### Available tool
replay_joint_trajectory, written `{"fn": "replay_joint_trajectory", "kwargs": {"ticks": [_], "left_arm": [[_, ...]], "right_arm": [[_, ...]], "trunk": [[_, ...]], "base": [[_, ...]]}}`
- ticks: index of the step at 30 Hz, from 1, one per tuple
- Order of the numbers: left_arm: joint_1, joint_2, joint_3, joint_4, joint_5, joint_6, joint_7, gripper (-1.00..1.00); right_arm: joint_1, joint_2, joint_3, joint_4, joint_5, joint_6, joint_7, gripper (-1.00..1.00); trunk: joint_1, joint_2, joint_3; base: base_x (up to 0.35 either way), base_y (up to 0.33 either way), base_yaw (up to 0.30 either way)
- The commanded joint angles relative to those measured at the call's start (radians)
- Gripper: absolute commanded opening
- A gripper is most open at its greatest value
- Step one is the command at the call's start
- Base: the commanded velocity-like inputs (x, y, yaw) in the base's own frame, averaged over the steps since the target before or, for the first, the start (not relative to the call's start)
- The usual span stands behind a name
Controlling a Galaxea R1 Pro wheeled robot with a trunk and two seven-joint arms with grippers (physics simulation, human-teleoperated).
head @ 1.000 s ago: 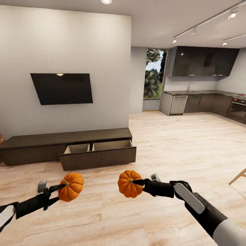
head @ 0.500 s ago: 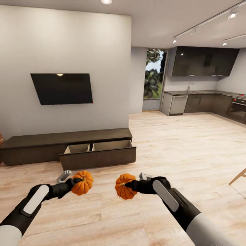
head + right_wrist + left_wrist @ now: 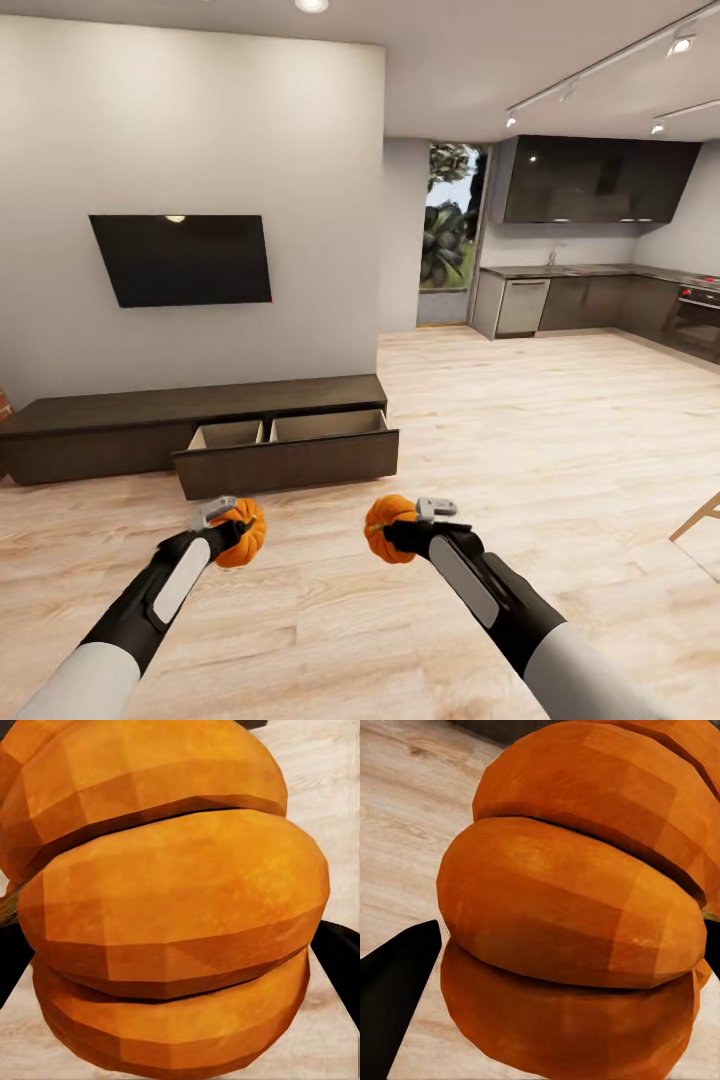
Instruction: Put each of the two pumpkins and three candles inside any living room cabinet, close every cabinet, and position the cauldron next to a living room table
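Observation:
Two bright-orange ribbed pumpkins hang over the wooden floor in front of the cabinet [image 3: 120, 425]. My left gripper [image 3: 232, 527] is shut on the left pumpkin [image 3: 243, 533], whose ribs sit close in the left wrist view [image 3: 577, 915]. My right gripper [image 3: 398, 532] is shut on the right pumpkin [image 3: 387, 524], seen close up in the right wrist view [image 3: 172, 907]. The cabinet is a long, low, dark-brown unit under the wall TV; its right drawer [image 3: 288, 455] stands pulled out with two pale compartments showing nothing inside. Candles and cauldron are out of view.
A black TV [image 3: 182, 258] hangs on the white wall above the cabinet. An open kitchen with grey cupboards [image 3: 590, 300] lies at the back right. A light wooden furniture leg [image 3: 697, 518] pokes in at the right edge. Pale plank floor spreads between me and the cabinet.
Both arms have stretched forward toward the open drawer, carrying the pumpkins farther from me. The room and the drawer stand as before.

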Motion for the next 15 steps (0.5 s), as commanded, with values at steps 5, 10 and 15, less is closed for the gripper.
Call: {"fn": "replay_joint_trajectory", "kwargs": {"ticks": [5, 10, 15], "left_arm": [[-0.033, -0.02, -0.009, 0.055, -0.01, -0.051, 0.012, -1.0], [-0.037, -0.027, -0.012, 0.058, -0.049, -0.07, 0.012, -1.0], [-0.038, -0.052, -0.013, 0.056, -0.12, -0.154, 0.011, -1.0]], "right_arm": [[-0.001, 0.001, 0.004, 0.001, 0.01, -0.029, -0.012, -1.0], [-0.001, 0.001, 0.004, 0.001, 0.014, -0.05, -0.012, -1.0], [-0.027, 0.009, 0.005, 0.002, 0.015, -0.097, -0.012, -1.0]], "trunk": [[0.0, -0.002, -0.002], [0.0, -0.002, -0.002], [0.0, -0.002, -0.002]], "base": [[0.0, 0.0, 0.0], [0.066, 0.0, 0.0], [0.304, 0.0, 0.0]]}}
